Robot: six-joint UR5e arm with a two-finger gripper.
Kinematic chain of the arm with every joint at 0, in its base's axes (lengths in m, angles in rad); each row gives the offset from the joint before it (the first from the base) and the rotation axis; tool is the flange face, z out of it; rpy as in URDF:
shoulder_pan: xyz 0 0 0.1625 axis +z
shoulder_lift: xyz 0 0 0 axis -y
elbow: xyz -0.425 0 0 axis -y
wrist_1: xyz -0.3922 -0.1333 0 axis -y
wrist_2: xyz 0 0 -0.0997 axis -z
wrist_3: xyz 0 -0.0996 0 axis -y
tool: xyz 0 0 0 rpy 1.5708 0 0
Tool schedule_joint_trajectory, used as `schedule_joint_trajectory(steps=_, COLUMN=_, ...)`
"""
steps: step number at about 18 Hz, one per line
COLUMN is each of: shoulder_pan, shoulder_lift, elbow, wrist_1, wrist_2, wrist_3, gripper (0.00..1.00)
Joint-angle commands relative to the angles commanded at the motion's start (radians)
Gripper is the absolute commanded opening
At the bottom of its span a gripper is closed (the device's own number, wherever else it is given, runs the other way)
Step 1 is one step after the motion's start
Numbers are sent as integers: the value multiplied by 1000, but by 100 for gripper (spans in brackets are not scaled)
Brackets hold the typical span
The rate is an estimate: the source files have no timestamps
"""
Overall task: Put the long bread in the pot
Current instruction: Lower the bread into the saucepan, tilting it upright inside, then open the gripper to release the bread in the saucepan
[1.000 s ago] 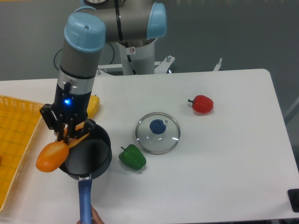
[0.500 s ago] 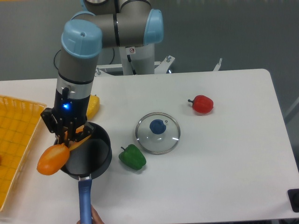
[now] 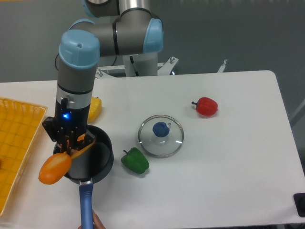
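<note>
Slightly lowered since before, we note the long glossy orange-golden toy bread (image 3: 59,161), clenched by the fingers (image 3: 71,142), tilting across the small black blue-handled pot's (image 3: 97,168) rim.

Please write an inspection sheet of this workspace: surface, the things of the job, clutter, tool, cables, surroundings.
Surface: white table, no spills seen.
Long bread: held tilted, one end over the pot, the other sticking out past its left rim.
Pot: black, blue handle toward the camera.
Clutter: glass lid, green pepper, red pepper, yellow pepper, all apart from the pot.
Tool: shut on the long bread.
Cables: one thin cable behind the arm.
Surroundings: yellow basket at left; fingertip near the handle; grey wall.
</note>
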Motion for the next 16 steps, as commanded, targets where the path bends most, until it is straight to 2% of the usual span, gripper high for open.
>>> schedule_joint_trajectory(steps=1, shoulder_pan=0, shoulder_lift=2, elbow=-2, wrist_1=-2, wrist_2=0, wrist_3=18, gripper=100)
schedule_joint_trajectory(steps=16, shoulder_pan=0, shoulder_lift=18, elbow=2, wrist_1=-6, wrist_2=5, wrist_3=20, gripper=100)
